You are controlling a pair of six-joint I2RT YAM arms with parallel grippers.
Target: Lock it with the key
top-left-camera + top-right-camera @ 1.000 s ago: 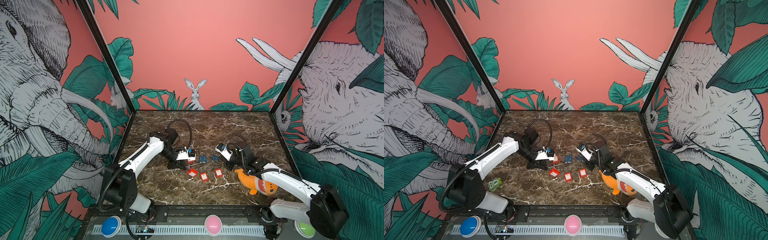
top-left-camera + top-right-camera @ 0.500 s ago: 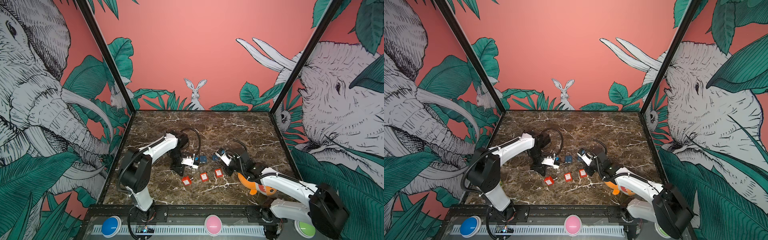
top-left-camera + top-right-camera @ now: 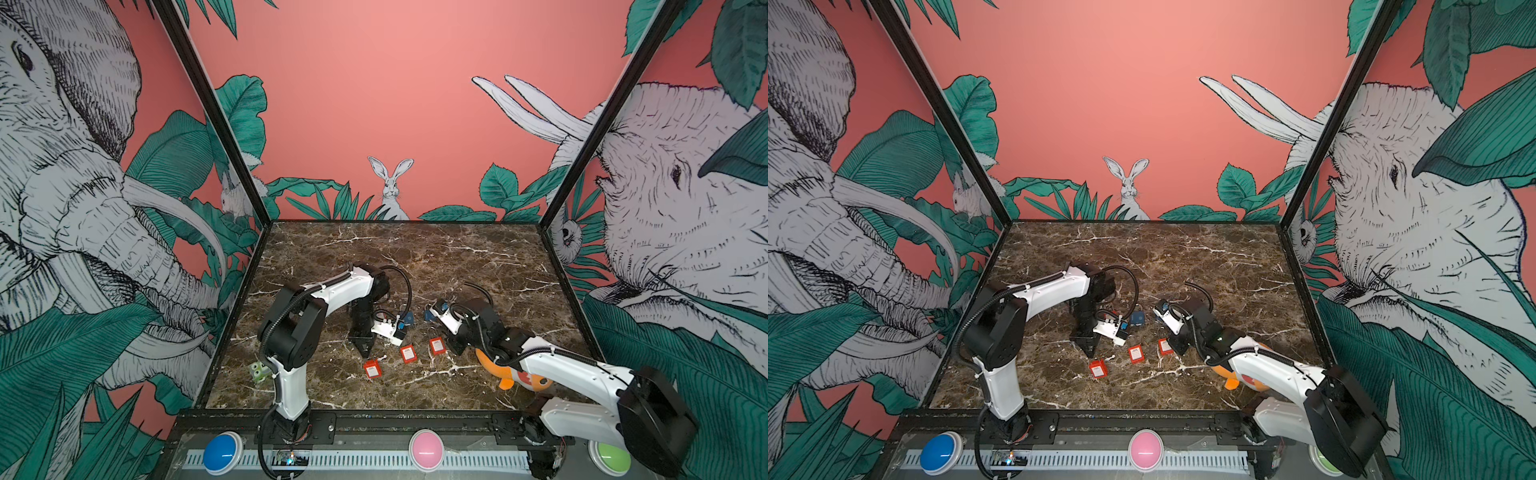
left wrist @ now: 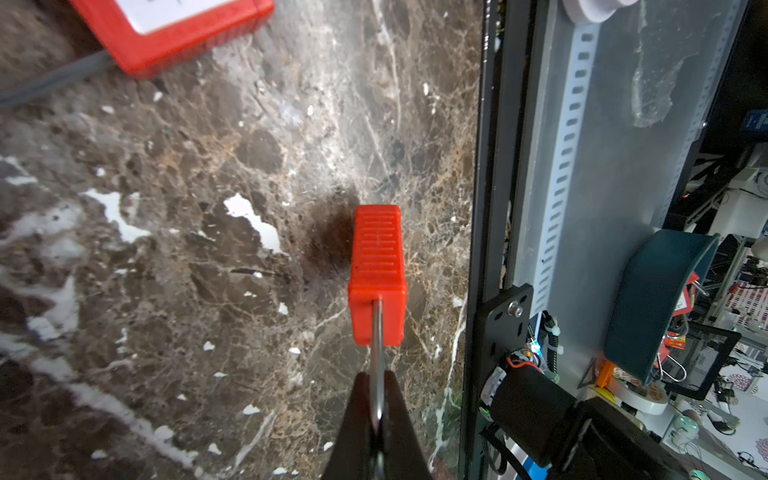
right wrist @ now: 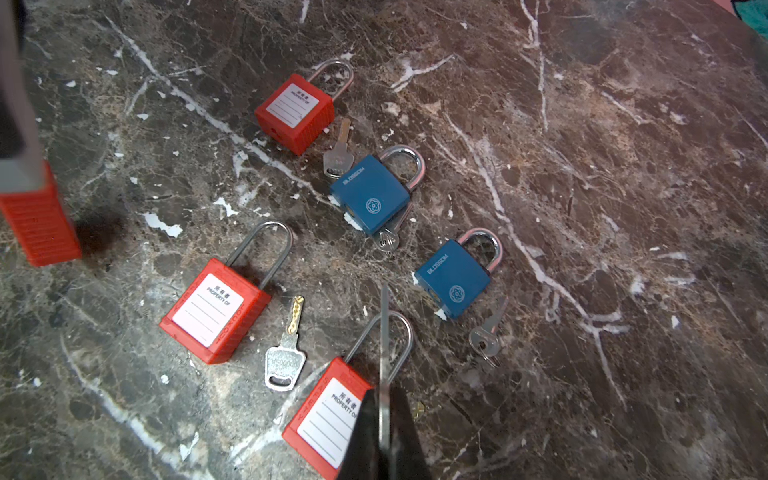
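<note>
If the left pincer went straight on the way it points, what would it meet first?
Probably the marble tabletop: the red padlock held by its shackle in the left pincer would touch down first; gap unclear.

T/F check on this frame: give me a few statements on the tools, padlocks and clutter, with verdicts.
1. The left tool is shut on the shackle of a red padlock. True.
2. The right tool is open and empty. False: it is shut on a thin metal piece seen edge-on, apparently a key.
3. Two blue padlocks lie on the table. True.
4. The orange plush toy sits by the left arm. False: it sits under the right arm.
5. No keys lie on the table. False: a loose key lies beside a red padlock, and others lie near it.
</note>
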